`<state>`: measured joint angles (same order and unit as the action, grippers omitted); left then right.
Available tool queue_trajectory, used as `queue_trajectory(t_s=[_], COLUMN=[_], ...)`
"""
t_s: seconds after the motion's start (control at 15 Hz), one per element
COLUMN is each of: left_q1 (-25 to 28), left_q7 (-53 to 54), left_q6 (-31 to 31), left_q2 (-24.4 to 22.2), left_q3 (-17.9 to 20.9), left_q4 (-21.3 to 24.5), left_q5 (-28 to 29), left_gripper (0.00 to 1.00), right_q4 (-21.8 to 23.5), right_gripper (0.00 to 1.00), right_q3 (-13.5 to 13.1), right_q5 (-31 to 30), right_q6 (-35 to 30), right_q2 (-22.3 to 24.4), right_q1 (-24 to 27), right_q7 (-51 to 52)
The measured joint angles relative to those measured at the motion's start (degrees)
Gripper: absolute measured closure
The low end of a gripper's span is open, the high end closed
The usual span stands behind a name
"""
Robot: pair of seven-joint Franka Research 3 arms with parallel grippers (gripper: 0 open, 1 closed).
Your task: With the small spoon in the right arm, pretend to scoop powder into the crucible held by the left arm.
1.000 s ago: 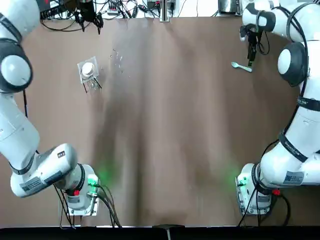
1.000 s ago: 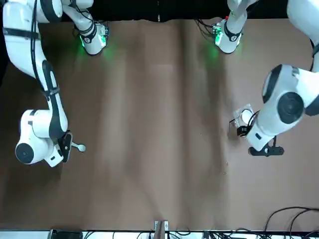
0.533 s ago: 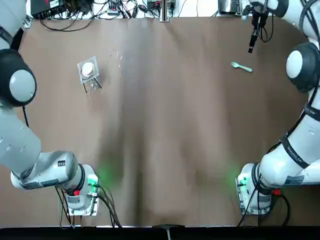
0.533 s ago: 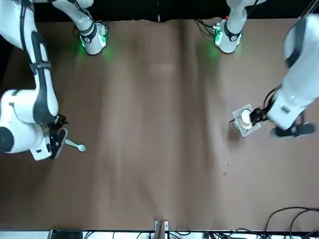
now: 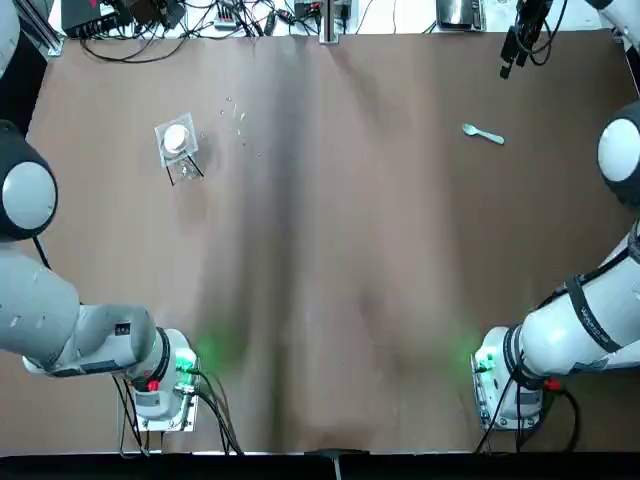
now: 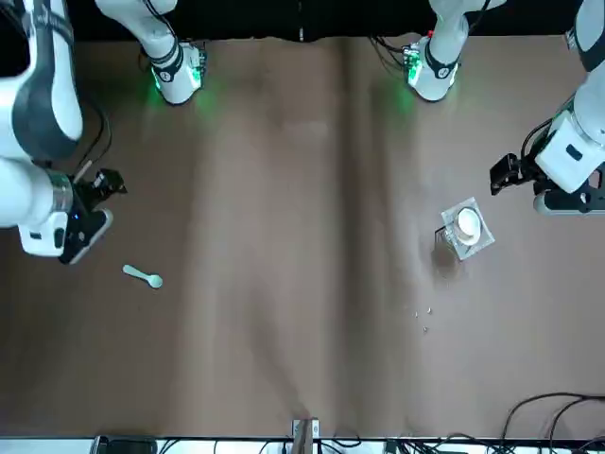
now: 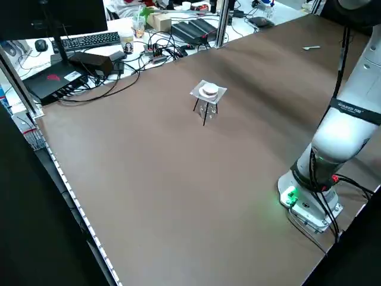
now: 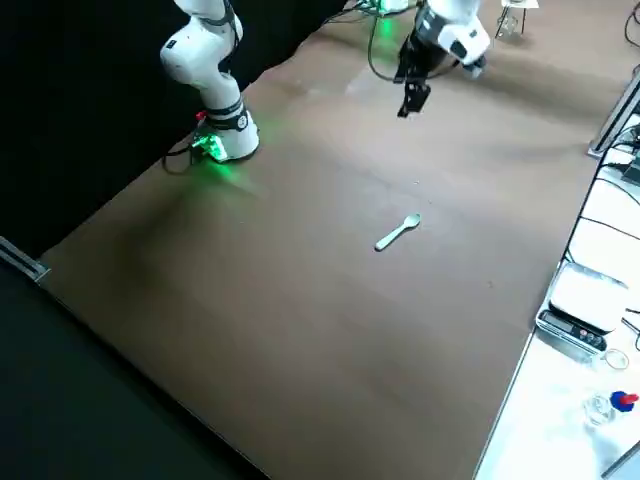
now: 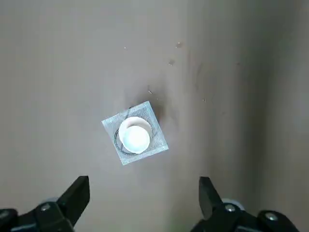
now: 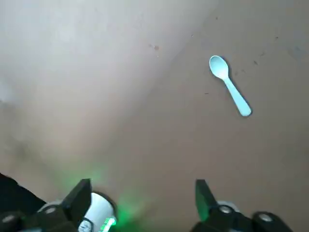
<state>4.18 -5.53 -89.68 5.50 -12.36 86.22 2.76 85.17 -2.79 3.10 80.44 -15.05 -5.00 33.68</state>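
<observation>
- Spoon (image 5: 483, 133): one, small and pale, lying flat on the table (image 5: 340, 260). It is on the robot's right side, toward the far edge, and nothing holds it.
- Its long axis runs nearly across the table, slightly slanted. The bowl points toward the table's middle. The handle end points toward the right edge and sits a little nearer the arms' bases.
- Crucible (image 5: 176, 138): one, white and upright, mouth up. It rests on a square mesh (image 9: 157, 144) atop a thin-legged stand (image 7: 205, 110). It is on the left side toward the far edge, well apart from the spoon.
- Grippers: two, both raised off the table and both empty.
- Right gripper (image 10: 142, 183): it hangs over the far right part of the table, beyond the spoon and clear of it. Its fingers are spread wide with nothing between them.
- Left gripper (image 9: 143, 181): it hangs high above the table near the crucible without touching it. Its fingers are likewise spread wide.
- Specks (image 5: 237, 115): a few tiny ones lie on the table near the stand, on the side toward the middle.
</observation>
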Motion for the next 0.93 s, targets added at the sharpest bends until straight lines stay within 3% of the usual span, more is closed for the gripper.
queue_trajectory(t_s=[0.47,0.93], left_q1=[0.02,0.03], left_q7=[2.18,2.18], left_q6=[0.0,0.0], left_q2=[0.0,0.0], left_q3=[0.01,0.01], left_q4=[0.22,0.3], left_q5=[-0.01,-0.01], left_gripper=[0.0,0.0], right_q4=[0.0,0.16], right_gripper=[0.0,0.0], right_q3=[-0.19,-0.7], right_q5=[0.89,0.85], right_q6=[-2.28,-1.13], right_q2=[6.54,9.64], right_q1=[-1.64,-1.62], right_q7=[-16.94,-21.83])
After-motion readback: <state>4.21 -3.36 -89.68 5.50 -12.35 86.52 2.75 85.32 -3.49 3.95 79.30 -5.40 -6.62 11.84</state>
